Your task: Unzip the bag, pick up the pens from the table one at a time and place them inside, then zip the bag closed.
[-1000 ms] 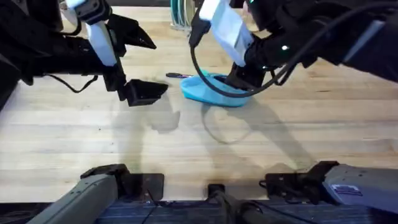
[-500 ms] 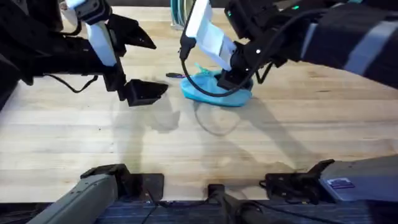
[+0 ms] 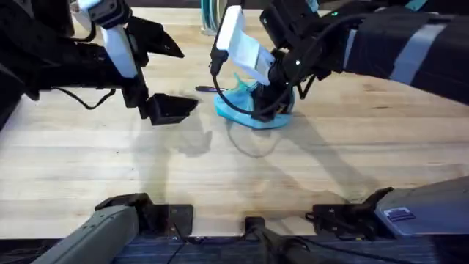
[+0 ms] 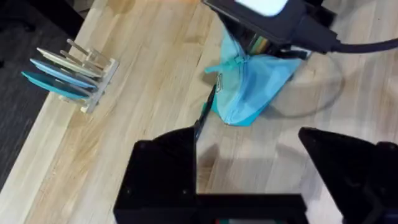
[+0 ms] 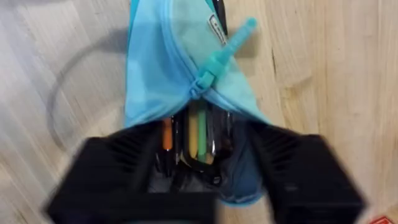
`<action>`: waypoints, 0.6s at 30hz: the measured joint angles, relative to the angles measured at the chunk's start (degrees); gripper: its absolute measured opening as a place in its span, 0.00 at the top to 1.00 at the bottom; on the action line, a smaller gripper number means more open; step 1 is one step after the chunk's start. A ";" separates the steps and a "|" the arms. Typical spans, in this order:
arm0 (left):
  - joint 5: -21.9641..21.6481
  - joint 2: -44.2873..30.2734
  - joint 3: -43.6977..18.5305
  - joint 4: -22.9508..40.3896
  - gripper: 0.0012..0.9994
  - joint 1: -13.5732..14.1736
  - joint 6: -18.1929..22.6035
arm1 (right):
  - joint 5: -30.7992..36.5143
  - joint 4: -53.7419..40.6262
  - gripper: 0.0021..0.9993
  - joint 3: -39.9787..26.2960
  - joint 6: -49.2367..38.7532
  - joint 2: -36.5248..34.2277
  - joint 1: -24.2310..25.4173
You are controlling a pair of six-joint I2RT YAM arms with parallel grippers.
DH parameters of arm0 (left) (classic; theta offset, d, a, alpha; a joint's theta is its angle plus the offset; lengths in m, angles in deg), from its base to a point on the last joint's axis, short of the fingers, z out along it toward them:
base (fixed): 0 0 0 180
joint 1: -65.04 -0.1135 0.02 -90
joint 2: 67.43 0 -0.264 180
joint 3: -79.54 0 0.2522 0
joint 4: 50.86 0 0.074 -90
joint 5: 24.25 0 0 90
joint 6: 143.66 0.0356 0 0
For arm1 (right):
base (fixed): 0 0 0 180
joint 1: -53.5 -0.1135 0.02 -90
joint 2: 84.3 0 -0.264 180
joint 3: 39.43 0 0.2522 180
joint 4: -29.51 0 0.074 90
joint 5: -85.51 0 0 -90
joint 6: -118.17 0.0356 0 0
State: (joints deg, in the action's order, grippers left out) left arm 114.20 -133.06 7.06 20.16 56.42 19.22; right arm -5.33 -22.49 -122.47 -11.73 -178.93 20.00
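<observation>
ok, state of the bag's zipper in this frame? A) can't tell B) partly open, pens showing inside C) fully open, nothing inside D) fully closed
B: in the right wrist view the bag gapes below the zipper pull, with the pens showing in the opening.

A wooden rack (image 4: 73, 76) holding flat teal and pale slats stands at the table's edge, well off from my left pincer. A red item (image 5: 384, 219) peeks in just beside my right pincer; I cannot identify it.
</observation>
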 joint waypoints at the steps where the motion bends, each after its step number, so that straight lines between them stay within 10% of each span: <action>1: 0.00 0.00 0.00 0.00 0.01 0.00 0.00 | -0.02 0.00 0.04 0.00 -0.22 0.00 0.00; 18: 0.00 0.00 0.00 0.00 0.01 0.00 0.00 | -2.61 -1.09 0.00 0.00 -0.22 1.75 0.11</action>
State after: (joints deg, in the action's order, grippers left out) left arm 114.20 -133.06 7.06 20.15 56.42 19.22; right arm -7.94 -23.58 -122.47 -11.95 -177.18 20.11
